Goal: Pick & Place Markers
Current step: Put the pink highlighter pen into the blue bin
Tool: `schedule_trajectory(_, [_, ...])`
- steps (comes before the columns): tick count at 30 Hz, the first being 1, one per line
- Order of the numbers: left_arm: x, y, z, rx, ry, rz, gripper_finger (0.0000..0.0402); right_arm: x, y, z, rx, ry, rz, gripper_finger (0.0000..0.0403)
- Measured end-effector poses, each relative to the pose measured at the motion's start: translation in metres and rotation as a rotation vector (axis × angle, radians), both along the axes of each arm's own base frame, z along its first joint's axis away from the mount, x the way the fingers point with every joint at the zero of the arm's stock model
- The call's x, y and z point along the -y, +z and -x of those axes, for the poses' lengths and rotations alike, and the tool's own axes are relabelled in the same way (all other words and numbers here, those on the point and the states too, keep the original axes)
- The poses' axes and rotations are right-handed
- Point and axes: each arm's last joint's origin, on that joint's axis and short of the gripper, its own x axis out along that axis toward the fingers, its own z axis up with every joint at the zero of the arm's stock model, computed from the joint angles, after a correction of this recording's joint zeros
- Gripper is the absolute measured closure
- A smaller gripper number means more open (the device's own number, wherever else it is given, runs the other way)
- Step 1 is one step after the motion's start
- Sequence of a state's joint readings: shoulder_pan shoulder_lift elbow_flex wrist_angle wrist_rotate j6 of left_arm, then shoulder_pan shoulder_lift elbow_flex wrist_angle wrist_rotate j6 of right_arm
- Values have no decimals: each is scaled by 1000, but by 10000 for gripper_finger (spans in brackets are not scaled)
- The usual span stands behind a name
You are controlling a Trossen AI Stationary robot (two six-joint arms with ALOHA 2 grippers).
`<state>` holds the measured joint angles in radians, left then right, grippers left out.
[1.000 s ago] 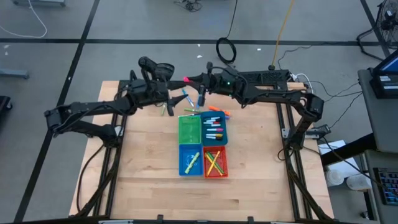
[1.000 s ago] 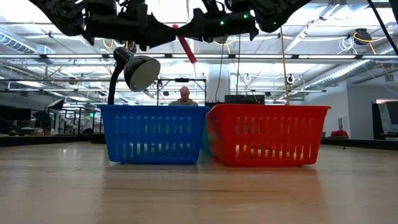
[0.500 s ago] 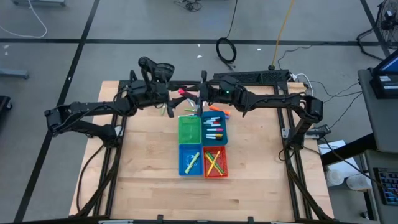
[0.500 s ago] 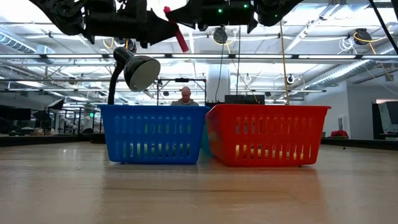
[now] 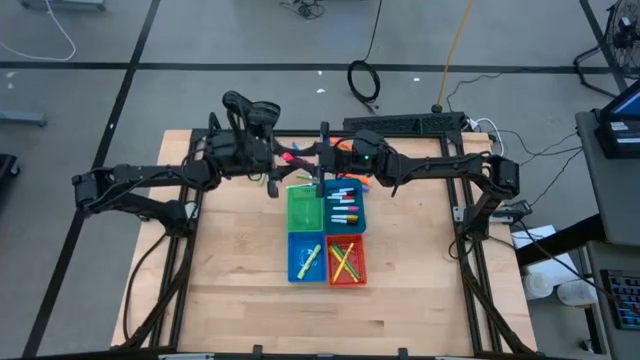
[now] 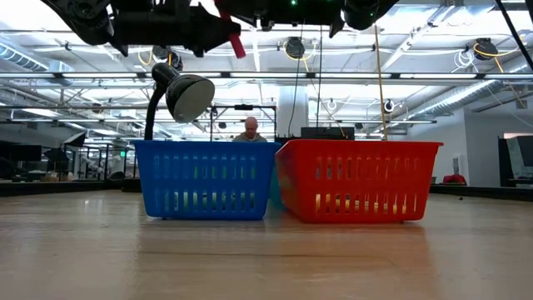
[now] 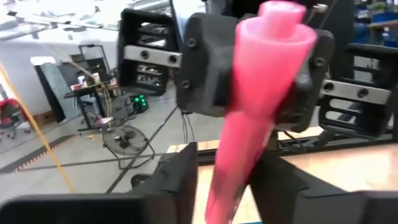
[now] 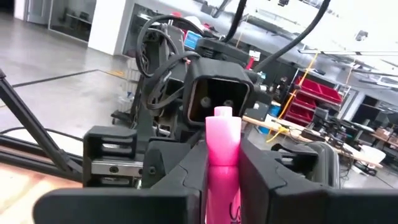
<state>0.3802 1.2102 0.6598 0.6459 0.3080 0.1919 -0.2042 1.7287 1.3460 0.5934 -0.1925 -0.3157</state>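
**Pink marker held between both grippers over the far table edge**

The two arms meet above the far part of the table (image 5: pixel 240 290), just beyond the cluster of four bins. The near half of the tabletop is bare wood, and in the low view the arms hang well above the blue bin (image 6: pixel 206 179) and red bin (image 6: pixel 358 179).

The pink marker (image 5: pixel 293 158) sits in the air between the two grippers, beyond the green bin (image 5: pixel 305 208). The right gripper (image 8: pixel 222 163) has its fingers closed narrowly on the marker's body. The left gripper (image 7: pixel 225 180) has the marker between its fingers; whether they press on it cannot be told.

The marker is bright pink with a thick barrel; in the low view it tilts (image 6: pixel 230 33). In the left wrist view it stands slanted (image 7: pixel 252 106) in front of the right gripper's housing.

Other markers lie in the teal bin (image 5: pixel 345 205), the blue bin and the red bin, and a few lie loose on the table by the bins (image 5: pixel 272 180).
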Motion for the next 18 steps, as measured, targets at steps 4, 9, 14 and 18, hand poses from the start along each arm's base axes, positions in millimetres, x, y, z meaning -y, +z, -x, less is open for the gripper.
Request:
schedule_trajectory(4, [5,0,-2,-3,-25,-36,336,-6,-1,-1,-17,8,-13,353])
schedule_trajectory(9, [11,-1,-3,-12,-79,-23,336,-6,-7,-1,-86,4,-96,326])
schedule_trajectory(14, [14,-4,-4,-36,-96,-5,336,-7,1,23,-293,-74,-145,270])
schedule_trajectory(18, [16,-1,-3,-24,-117,-12,336,-14,13,59,-476,-94,-207,238])
